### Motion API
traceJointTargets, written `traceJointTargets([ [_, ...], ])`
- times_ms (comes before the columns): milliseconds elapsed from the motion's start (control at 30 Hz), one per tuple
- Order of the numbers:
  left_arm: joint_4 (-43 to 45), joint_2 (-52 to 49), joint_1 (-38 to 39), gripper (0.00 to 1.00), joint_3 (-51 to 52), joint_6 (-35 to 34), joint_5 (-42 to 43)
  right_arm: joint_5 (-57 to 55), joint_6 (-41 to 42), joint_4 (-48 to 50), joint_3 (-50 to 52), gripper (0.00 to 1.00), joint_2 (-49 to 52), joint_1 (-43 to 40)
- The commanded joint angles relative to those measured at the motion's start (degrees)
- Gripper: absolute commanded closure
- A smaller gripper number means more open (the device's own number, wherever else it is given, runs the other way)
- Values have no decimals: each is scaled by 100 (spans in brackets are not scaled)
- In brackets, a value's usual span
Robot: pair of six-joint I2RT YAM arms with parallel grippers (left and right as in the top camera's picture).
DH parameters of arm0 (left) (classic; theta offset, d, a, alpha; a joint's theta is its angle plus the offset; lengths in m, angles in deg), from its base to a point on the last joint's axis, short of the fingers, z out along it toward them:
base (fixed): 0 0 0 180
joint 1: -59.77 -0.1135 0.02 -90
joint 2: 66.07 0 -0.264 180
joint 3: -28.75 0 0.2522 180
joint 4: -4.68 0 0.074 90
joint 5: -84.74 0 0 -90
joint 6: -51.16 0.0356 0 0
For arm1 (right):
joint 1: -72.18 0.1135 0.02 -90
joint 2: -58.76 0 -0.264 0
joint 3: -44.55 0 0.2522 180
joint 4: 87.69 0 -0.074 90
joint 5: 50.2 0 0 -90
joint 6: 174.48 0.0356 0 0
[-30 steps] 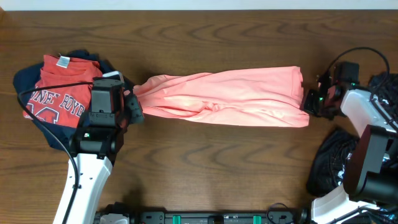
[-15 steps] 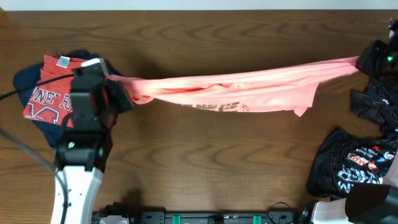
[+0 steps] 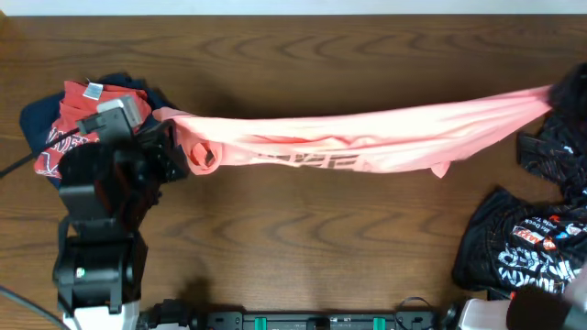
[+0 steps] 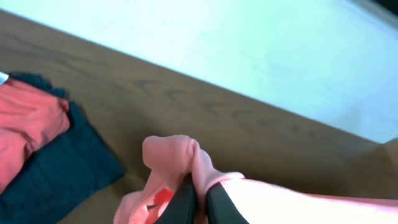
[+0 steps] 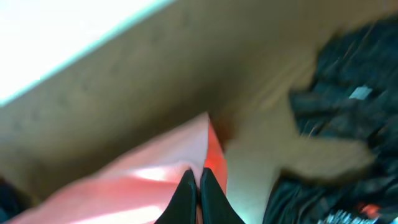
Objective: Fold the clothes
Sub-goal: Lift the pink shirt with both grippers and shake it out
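The one pink shirt (image 3: pixel 367 147) was stretched taut over the wooden table (image 3: pixel 303 247). Its long axis ran left to right, a little higher at the right. Its thin cloth made soft folds. The left gripper (image 4: pixel 198 190) was clamped on its left end, the right gripper (image 5: pixel 198 180) on its right end. Two garments, a red shirt (image 3: pixel 78 101) upon a navy one (image 3: pixel 37 117), lay at the left.

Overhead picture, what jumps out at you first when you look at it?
The salmon-pink shirt jumps out first: it is pulled into a long band across the middle of the table, pinched at one end by the left gripper and at the other by the right gripper. Next come the red printed shirt lying on a navy garment at the left, and the black clothes heaped at the right.
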Motion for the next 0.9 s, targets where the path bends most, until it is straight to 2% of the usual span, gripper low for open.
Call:
traceJointTargets([
  [0,87,-15,-52,94,-203,-46,138,46,-85,195,-424,99,-522,-149],
  [233,332,-1134,-50,94,-203,-48,146,55,-85,302,-330,99,-201,-15],
  [333,890,-1834,-44,94,-203,-48,306,63,-83,538,-323,99,254,168],
  [433,2024,-2564,-44,94,-203,-50,776,94,-72,1274,-323,99,695,387],
  [533,3375,-3167,-46,94,-205,-103,1073,92,278,2413,-323,99,1029,546],
  [667,4979,-3547,-46,94,-275,-846,1073,214,1191,3624,-358,99,1021,531],
  [767,5637,-3587,-46,94,-542,-1067,1069,243,1495,4124,-557,99,901,472],
  [867,5517,-3578,-46,94,-1005,-1064,1196,232,1482,3971,-911,99,804,428],
])
